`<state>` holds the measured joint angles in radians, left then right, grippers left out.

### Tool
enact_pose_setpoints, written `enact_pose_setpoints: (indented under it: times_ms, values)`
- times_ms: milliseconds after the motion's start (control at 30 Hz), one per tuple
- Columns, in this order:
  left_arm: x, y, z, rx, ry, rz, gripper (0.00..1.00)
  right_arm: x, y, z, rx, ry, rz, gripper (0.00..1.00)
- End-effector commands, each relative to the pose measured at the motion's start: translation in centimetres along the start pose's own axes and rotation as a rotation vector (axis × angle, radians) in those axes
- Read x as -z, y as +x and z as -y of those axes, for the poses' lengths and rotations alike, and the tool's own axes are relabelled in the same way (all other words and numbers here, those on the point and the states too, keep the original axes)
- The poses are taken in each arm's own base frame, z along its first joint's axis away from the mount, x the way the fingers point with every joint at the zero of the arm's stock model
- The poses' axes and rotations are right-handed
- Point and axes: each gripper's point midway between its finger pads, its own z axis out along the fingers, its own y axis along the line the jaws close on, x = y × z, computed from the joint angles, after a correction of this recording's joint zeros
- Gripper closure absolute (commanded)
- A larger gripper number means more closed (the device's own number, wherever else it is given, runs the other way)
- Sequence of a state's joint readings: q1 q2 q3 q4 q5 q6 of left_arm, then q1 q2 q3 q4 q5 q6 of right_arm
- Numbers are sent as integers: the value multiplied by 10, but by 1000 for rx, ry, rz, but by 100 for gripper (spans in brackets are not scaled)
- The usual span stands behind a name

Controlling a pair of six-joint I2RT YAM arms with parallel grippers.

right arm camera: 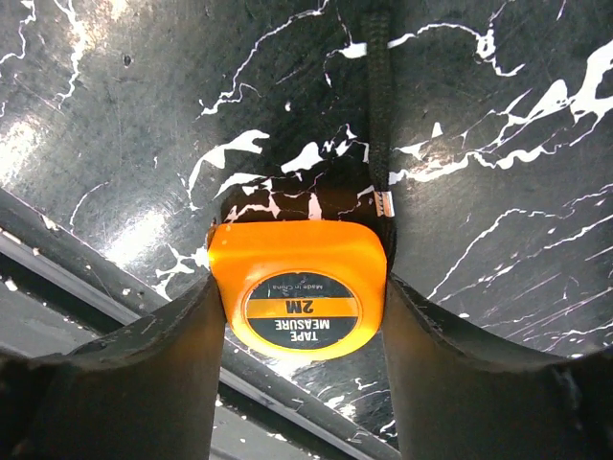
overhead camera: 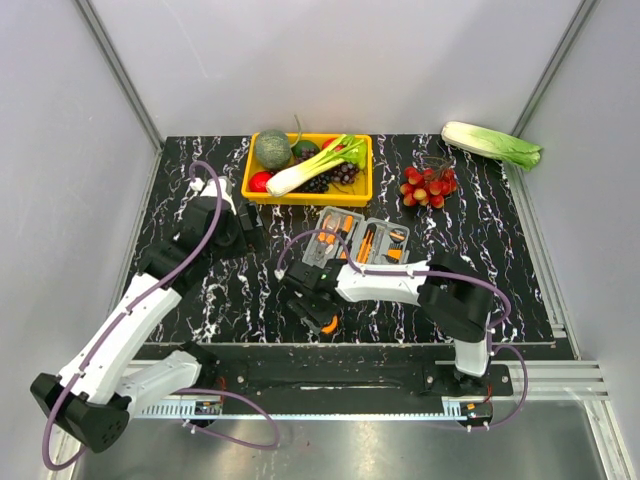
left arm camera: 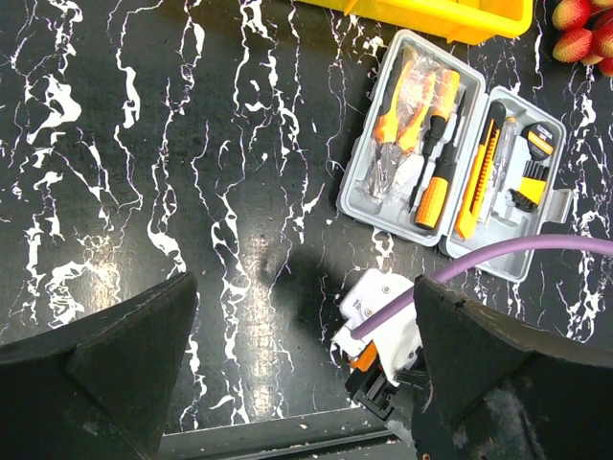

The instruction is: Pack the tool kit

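Black marbled surface [overhead camera: 500,265]. The tool kit case [left arm camera: 525,222] lies open mid-surface, with pliers, screwdrivers and a knife seated in it. You're on the pick-up step: the right gripper [right arm camera: 299,283] has its jaws clamped on both sides of the orange tape measure [right arm camera: 297,311], which sits on the surface at the near edge, apart from the case. My guess for next: lift it and carry it to the case. Can't tell which recess is free. The left gripper [left arm camera: 302,297] hovers at left, jaws spread, empty. The yellow vegetable tray [overhead camera: 305,203] is just behind the case. The cabbage [overhead camera: 492,145] and red fruit bunch [overhead camera: 428,185] are off-path. The purple cable [left arm camera: 536,247] crosses the case's near corner, so watch it.
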<state>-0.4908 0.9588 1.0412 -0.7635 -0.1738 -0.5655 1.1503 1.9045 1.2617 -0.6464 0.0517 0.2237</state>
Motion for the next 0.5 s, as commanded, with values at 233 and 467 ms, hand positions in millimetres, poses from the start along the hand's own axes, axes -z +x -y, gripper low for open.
enact_pose_setpoints:
  times_ms: [233, 467]
  values:
    - [0, -22, 22, 22, 65, 21, 1, 13, -13, 31, -163, 109, 96, 59]
    - [-12, -20, 31, -8, 84, -26, 1, 58, -43, 111, -490, 270, 237, 58]
